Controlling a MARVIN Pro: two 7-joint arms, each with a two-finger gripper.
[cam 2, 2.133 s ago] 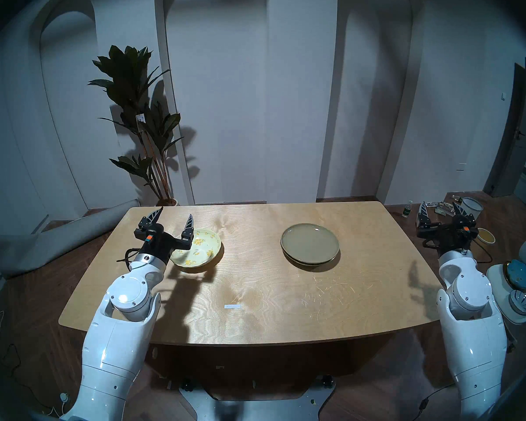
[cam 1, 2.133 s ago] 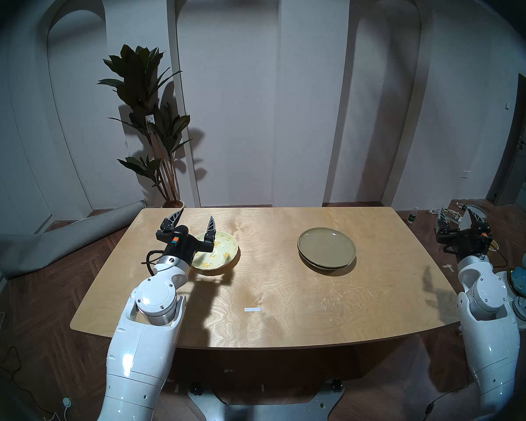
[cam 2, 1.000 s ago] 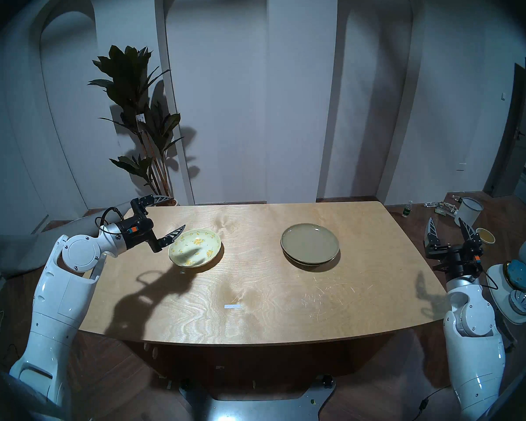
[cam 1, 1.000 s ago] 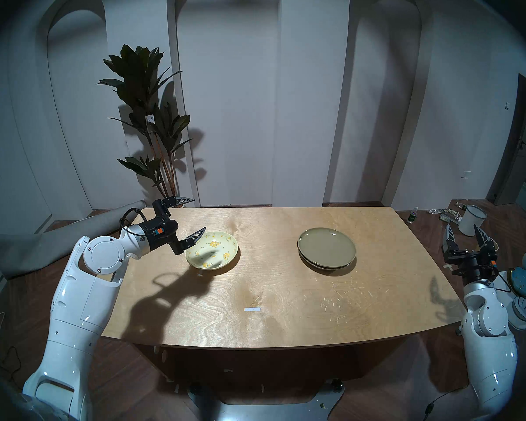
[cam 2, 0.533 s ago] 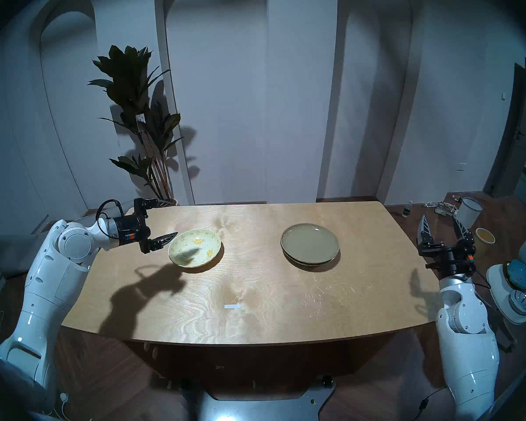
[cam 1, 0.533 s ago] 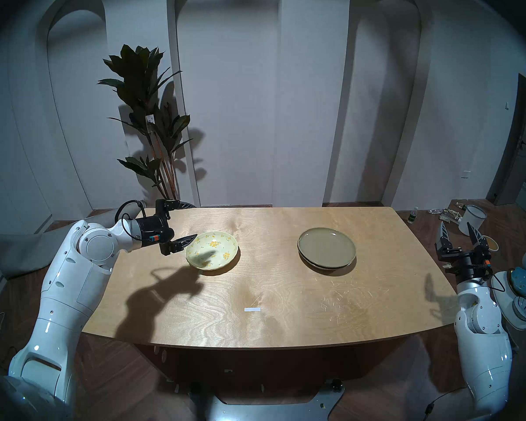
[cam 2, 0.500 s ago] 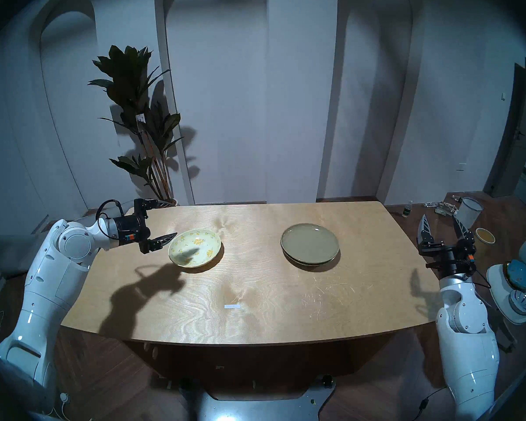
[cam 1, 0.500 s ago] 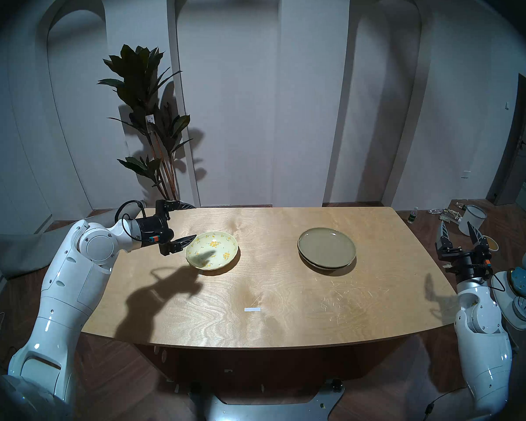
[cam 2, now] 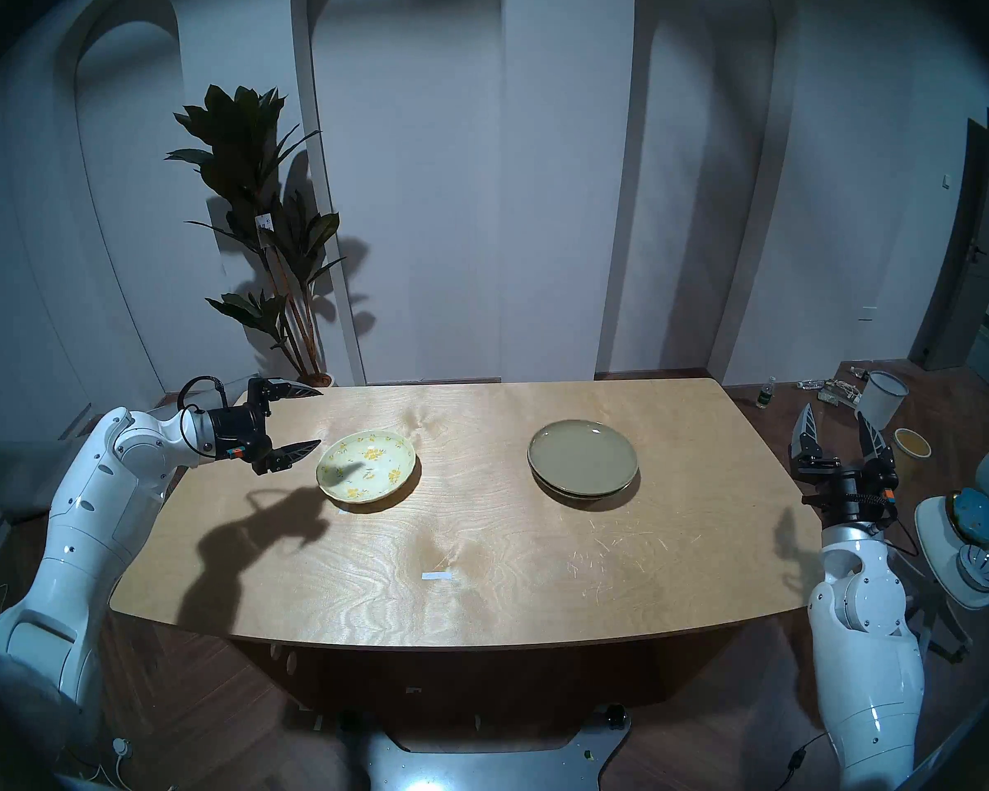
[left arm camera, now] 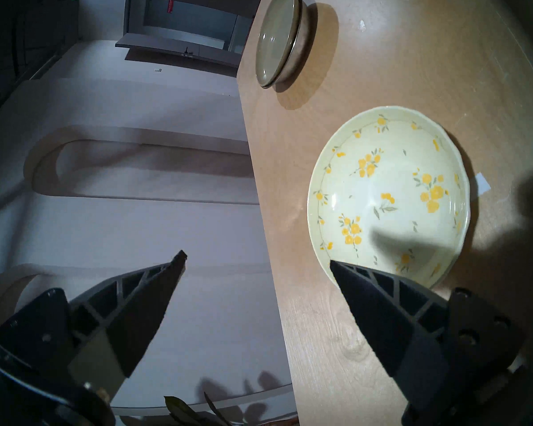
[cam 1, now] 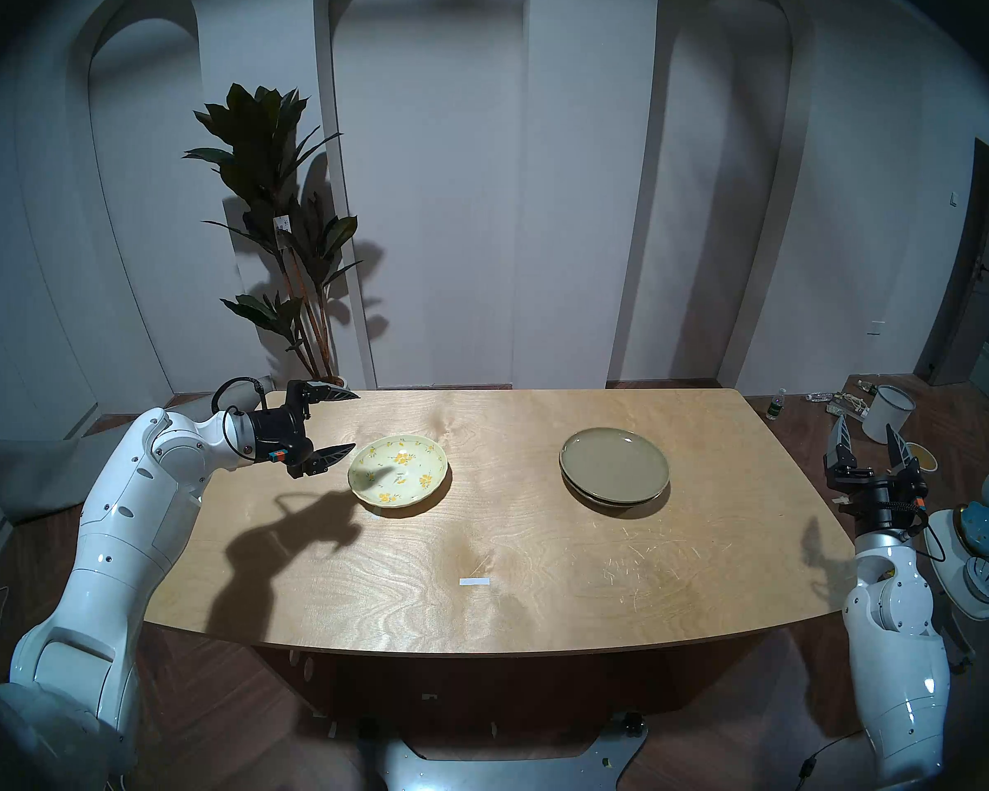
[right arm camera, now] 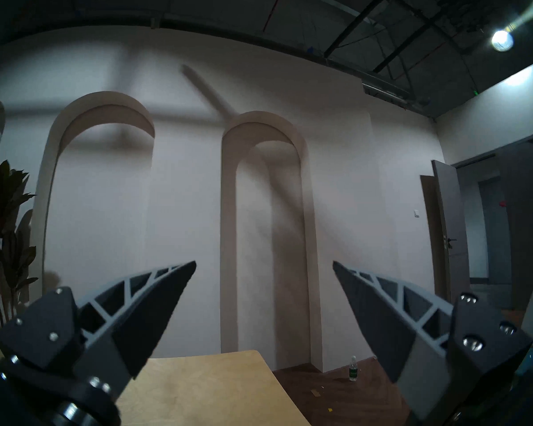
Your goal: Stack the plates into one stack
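The left end effector (cam 1: 348,421) is drawing back toward the bench's (cam 1: 481,544) left edge: half a second ago its lower fingertip was overlapping the rim of the floral plate (cam 1: 399,469), and it is now sitting just clear of that rim, with the wrist rolled further so one finger (cam 1: 332,393) is riding high by the far left corner and the other (cam 1: 332,457) low beside the plate. Its jaws are standing wide and holding nothing. The plates are lying where they were.

Three plates are showing in all. One pale yellow scalloped dish with orange flowers is resting alone on the left half of the bench, flat on the wood. On the right half, well apart from it, two are already forming a pile: a plain olive-tan glazed plate (cam 1: 614,464) sitting on a similar glazed plate (cam 1: 623,499), of which only the rim is peeking out.

The right end effector (cam 1: 869,436) is hovering off the bench's right edge, fingers pointing upward, spread wide and empty, shifted only slightly since the earlier frame
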